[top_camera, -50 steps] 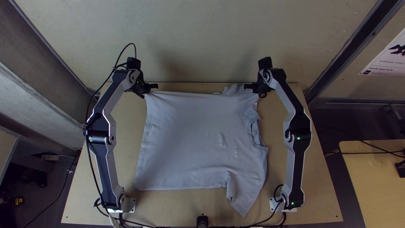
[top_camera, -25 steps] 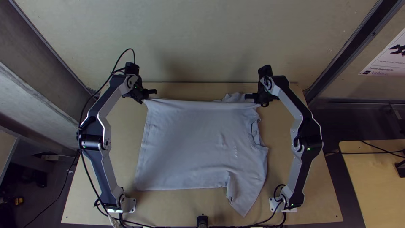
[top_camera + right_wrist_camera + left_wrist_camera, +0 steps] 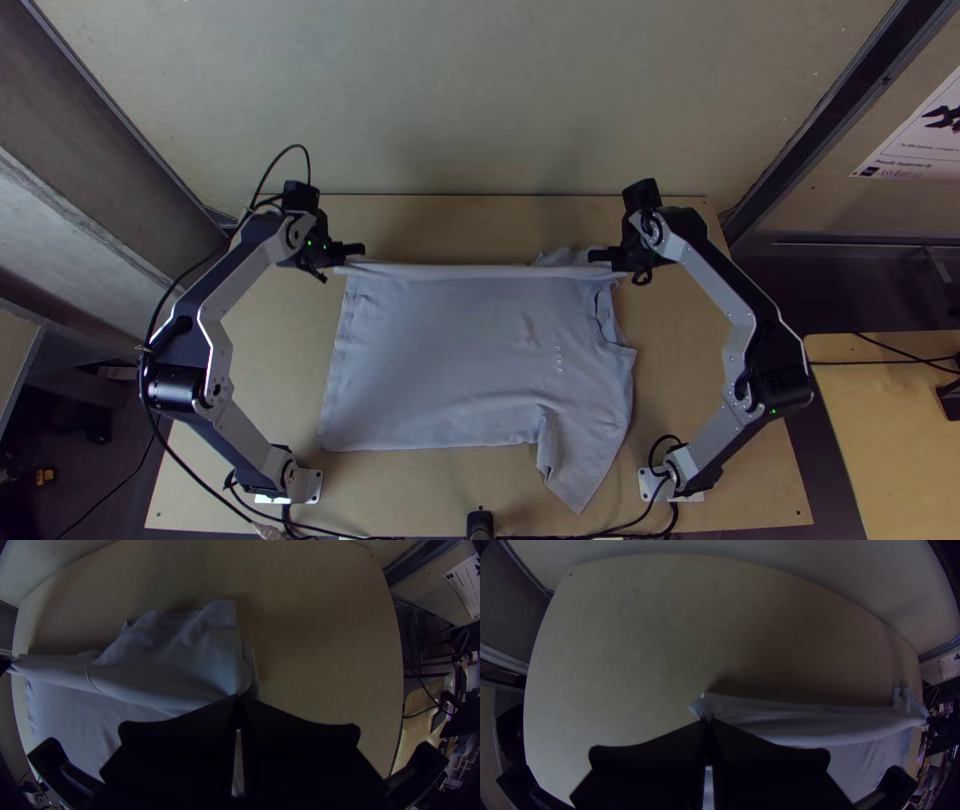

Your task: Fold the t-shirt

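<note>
Had the pale t-shirt [image 3: 450, 355] spread over the middle of the desk [image 3: 755, 490], with the hem [image 3: 336, 375] down the left and the neck opening [image 3: 604, 315] on the right. Ran taut along the far side as a narrow band, roughly parallel to the desk's far edge. Lay mostly flat nearer the front, lightly creased, and pointed one sleeve [image 3: 580, 470] at the near edge, right of the middle.

Pinched the far left corner of the cloth in the left claw [image 3: 338, 262], toward the desk's far left corner. Showed a small tuft poking out past the closed tips of the left claw [image 3: 707, 721] in the left wrist view.

Gripped the far right part in the right claw [image 3: 622, 268], toward the desk's far right corner. Rose in loose, rumpled folds just beyond the closed tips of the right claw [image 3: 238, 697] in the right wrist view.

Trailed black cables [image 3: 385, 536] along the near edge, and had a small black device [image 3: 480, 524] at its middle.
</note>
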`<state>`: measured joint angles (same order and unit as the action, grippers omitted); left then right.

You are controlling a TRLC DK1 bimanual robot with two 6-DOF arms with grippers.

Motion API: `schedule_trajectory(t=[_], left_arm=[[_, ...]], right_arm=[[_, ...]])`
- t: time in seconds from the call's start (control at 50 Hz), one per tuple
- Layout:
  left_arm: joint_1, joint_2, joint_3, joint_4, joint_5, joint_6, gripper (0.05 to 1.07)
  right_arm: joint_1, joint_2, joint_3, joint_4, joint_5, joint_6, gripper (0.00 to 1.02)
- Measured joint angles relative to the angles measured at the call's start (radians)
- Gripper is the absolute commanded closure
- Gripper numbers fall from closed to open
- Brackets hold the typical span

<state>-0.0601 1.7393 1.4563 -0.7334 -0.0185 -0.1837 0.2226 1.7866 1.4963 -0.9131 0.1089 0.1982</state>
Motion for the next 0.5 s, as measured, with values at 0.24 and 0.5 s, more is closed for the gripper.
schedule_trajectory(t=[0.24,0.5], left_arm=[[-0.012,-0.099,-0.175,0.043,0.0,0.0,1.05],[-0.012,-0.154,-0.32,0.12,0.0,0.0,1.05]], right_arm=[[0.033,-0.106,-0.176,0.04,0.009,0.015,1.0],[0.055,-0.141,-0.358,0.127,0.011,0.037,1.0]])
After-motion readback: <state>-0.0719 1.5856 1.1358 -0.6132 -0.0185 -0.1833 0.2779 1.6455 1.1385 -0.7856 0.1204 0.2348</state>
